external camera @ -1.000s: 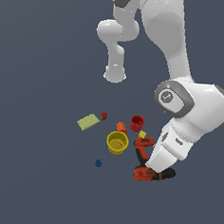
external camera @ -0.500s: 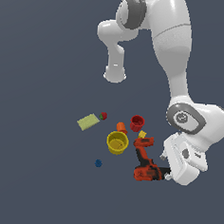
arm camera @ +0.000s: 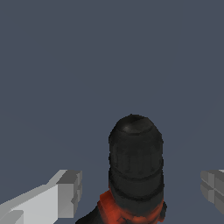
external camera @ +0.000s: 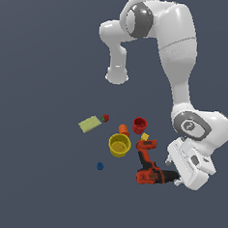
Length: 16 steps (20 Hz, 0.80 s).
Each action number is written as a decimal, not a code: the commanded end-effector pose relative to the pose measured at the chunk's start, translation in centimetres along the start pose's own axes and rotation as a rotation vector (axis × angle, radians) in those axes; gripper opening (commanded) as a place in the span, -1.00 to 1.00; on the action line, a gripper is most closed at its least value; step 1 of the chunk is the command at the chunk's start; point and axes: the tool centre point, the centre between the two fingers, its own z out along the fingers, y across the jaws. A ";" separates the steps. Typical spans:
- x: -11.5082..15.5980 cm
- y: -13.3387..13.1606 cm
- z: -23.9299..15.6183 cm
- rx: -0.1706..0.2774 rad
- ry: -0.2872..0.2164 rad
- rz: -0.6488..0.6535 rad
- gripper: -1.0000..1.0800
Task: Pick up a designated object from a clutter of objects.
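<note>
The power drill [external camera: 149, 166] lies flat on the dark grey tabletop [external camera: 37, 187], an L-shaped body of glossy red-orange casing with a black grip running up toward the other items and a black rounded end pointing to the exterior view's right. In the wrist view that black end [arm camera: 135, 164] shows as a ribbed, barrel-shaped cap with a domed tip, red-orange casing just behind it. The pincer [arm camera: 140, 192] is released: its two blocky grey fingers [arm camera: 70, 192] stand wide on either side of the black end with clear gaps, touching nothing. In the exterior view the smooth white wrist housing sits low, just beside the drill's right end. Beyond the drill's grip lie the small yellow block [external camera: 144, 136] and the red cup [external camera: 140, 125], an open round vessel. The orange cylinder [external camera: 124, 131] stands just beside the yellow cup [external camera: 119, 145], a wider, thick-rimmed open cup. Further toward the exterior view's left are the red-green berry [external camera: 105, 117] and the pale green flat card [external camera: 90, 124], with the small blue ball [external camera: 100, 166] lying apart, nearer the camera.
</note>
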 end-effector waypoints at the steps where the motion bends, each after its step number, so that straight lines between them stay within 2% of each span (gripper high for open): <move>1: 0.0 0.0 0.0 0.000 0.000 0.000 1.00; 15: 0.0 -0.1 3.1 -0.004 0.000 -0.006 1.00; 16: 0.0 -0.1 3.1 -0.004 0.000 -0.006 -1.00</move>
